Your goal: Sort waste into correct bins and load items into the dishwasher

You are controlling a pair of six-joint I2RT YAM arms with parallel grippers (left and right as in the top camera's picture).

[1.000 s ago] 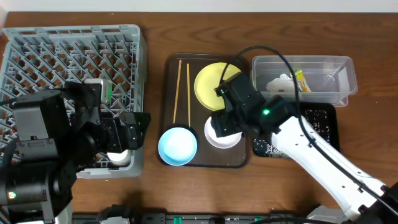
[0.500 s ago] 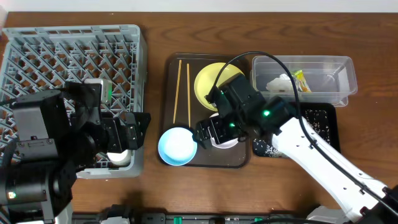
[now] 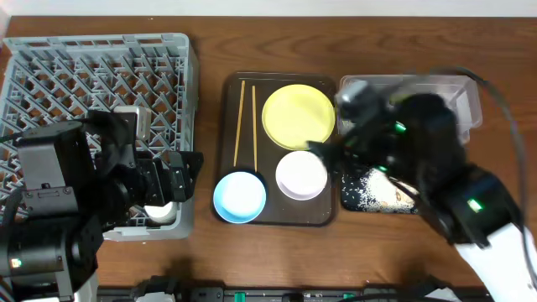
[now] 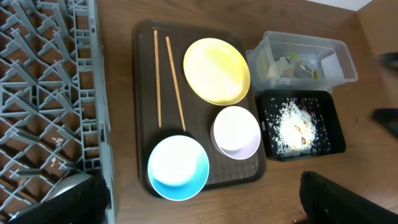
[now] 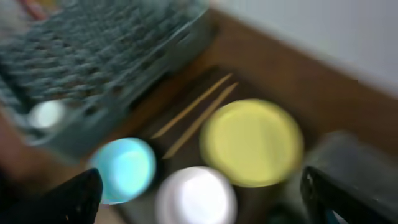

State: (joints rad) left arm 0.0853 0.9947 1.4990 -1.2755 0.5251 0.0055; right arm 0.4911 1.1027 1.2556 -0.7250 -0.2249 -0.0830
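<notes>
Waste sorted: tissue (image 4: 283, 62), wrapper (image 4: 309, 65) in clear tub (image 4: 345, 65), rice scraps (image 4: 292, 124) in black tray (image 4: 329, 146); yellow plate (image 4: 216, 70), blue bowl (image 4: 178, 167), white bowl (image 4: 236, 132), chopsticks (image 4: 157, 81) outside dish rack (image 4: 50, 93); left gripper (image 4: 199, 208), right gripper (image 5: 199, 199) wide, empty

Two bowls (image 4: 178, 167), two chopsticks (image 4: 157, 78), one plate (image 4: 216, 70)

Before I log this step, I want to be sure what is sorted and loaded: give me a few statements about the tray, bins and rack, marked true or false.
1. The rice scraps lie in the black tray. True.
2. The chopsticks lie on the brown serving tray beside the yellow plate. True.
3. The yellow plate is already loaded. False: it lies on the serving tray, not in the dish rack.
4. The two bowls are stacked. False: the white bowl and blue bowl sit side by side on the serving tray.
</notes>
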